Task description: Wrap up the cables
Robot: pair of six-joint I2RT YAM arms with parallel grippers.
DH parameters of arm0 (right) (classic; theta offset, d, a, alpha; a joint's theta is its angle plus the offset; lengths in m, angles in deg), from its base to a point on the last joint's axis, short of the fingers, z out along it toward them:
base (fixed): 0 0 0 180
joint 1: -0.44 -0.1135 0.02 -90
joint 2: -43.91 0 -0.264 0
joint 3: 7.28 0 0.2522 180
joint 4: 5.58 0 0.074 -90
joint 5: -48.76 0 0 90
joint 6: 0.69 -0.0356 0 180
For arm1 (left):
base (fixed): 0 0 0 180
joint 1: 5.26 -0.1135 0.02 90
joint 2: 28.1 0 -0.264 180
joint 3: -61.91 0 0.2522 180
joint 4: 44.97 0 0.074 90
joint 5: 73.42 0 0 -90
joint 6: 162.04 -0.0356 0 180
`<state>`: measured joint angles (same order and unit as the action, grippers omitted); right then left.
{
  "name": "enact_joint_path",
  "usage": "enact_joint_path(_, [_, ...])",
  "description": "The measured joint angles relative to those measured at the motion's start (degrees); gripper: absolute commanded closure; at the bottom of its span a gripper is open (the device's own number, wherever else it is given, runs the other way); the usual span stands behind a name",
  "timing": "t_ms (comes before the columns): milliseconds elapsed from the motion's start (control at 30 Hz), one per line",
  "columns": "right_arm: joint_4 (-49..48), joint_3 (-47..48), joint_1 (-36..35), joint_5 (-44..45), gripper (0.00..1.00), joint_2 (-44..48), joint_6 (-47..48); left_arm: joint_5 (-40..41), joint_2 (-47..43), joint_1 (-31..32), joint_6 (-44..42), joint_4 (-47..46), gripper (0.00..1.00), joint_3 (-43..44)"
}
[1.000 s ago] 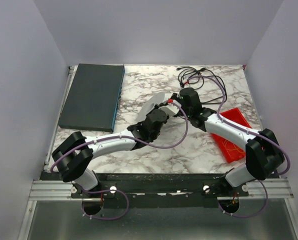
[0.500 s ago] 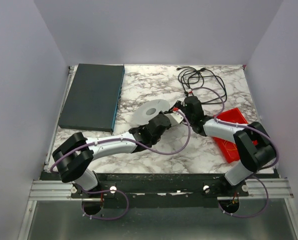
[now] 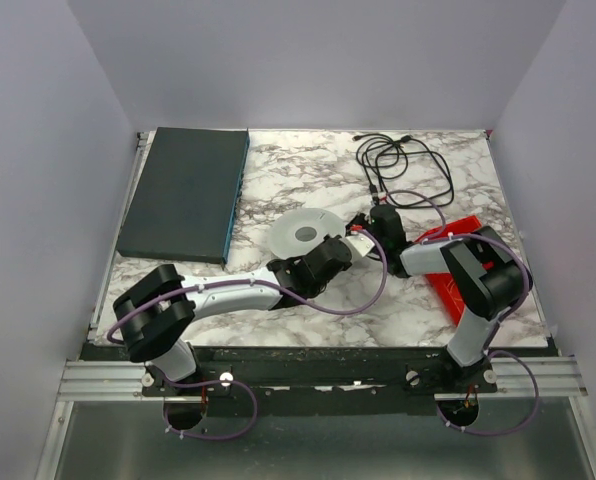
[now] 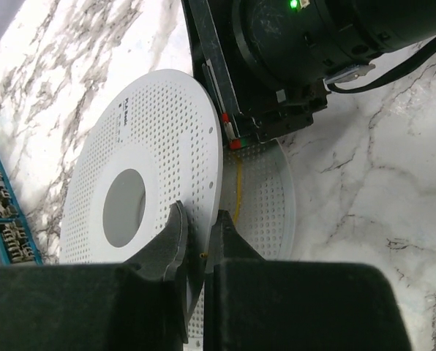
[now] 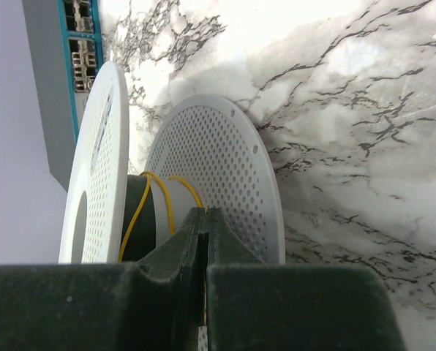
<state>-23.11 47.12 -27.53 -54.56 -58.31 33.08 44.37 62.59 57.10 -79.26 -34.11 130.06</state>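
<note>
A white perforated spool point(image 3: 303, 232) stands at the table's middle. My left gripper point(image 3: 336, 248) is shut on the rim of its near flange point(image 4: 159, 146), with one finger on each side of the rim point(image 4: 200, 241). My right gripper point(image 3: 364, 228) is shut on a thin yellow cable point(image 5: 181, 184), pinched at its fingertips point(image 5: 205, 212). The cable runs from there onto the spool's hub point(image 5: 148, 212) in a couple of turns between the two flanges. It also shows in the left wrist view point(image 4: 238, 191), below my right gripper point(image 4: 232, 140). More yellow cable lies in loose loops in the red tray point(image 3: 468, 268).
A dark flat box with a blue edge point(image 3: 185, 192) lies at the back left and also shows in the right wrist view point(image 5: 61, 73). A thicker black cord with plugs point(image 3: 398, 160) lies coiled at the back right. The red tray is at the right edge.
Both grippers and the spool have moved toward the near side. The spool's face now shows more to the top camera. The right arm has folded in.
</note>
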Motion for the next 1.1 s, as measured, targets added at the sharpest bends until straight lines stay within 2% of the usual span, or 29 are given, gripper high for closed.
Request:
enact_joint_path(433, [-7.15,-1.79,1.42,-0.42,0.99,-3.28,-1.84,-0.17,3.06,0.50,8.37,0.20,1.00,1.09])
enact_joint_path(733, [-6.80,-5.27,4.35,-0.55,0.94,-2.03,-0.72,-0.20,7.76,1.84,13.09,0.20,1.00,2.54])
enact_joint_path(900, [-4.55,-5.25,4.59,-0.52,0.94,-0.94,0.31,-0.15,9.09,2.01,15.26,1.31,0.94,4.15])
enact_joint_path(1100, [0.04,-5.18,5.46,-0.39,0.88,1.16,1.66,-0.37,10.95,2.01,18.12,2.25,0.78,6.21])
